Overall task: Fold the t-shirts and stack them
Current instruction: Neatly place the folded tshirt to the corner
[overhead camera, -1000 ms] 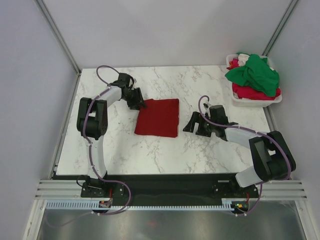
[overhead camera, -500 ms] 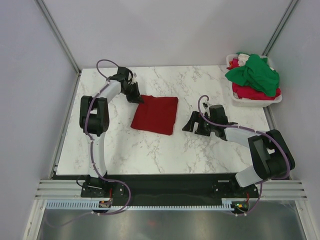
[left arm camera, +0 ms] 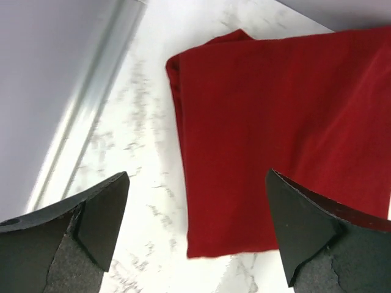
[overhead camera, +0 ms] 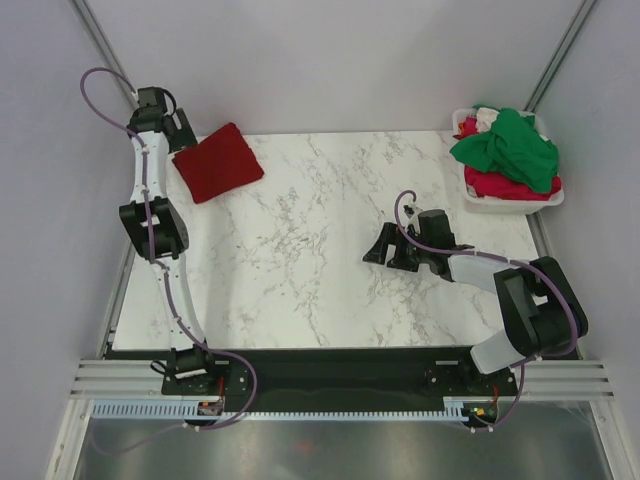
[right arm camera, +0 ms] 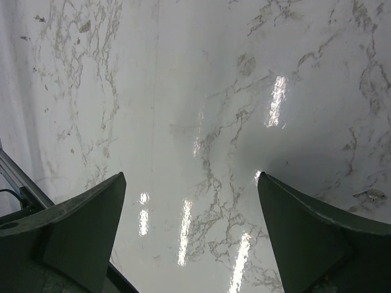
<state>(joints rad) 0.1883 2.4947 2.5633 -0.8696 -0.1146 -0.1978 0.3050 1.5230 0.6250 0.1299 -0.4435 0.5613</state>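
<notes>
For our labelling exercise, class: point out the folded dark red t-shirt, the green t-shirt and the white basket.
folded dark red t-shirt (overhead camera: pixel 217 162): top external view, middle of the fold.
green t-shirt (overhead camera: pixel 512 145): top external view, bunched middle.
white basket (overhead camera: pixel 497 208): top external view, near wall.

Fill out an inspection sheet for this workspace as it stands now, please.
Surface: white marbled table, glossy, no spills seen.
Job's things: folded dark red t-shirt at the far left corner; green t-shirt and lighter red t-shirt heaped unfolded in the white basket at the far right corner.
Clutter: nothing seen.
Grippers: left gripper open above the folded shirt's edge, holding nothing; right gripper open, low over bare table, holding nothing.
Cables: left arm's purple cable loops high and free; right arm's purple cable loops above its wrist.
Surroundings: plain grey walls, metal frame post.
</notes>
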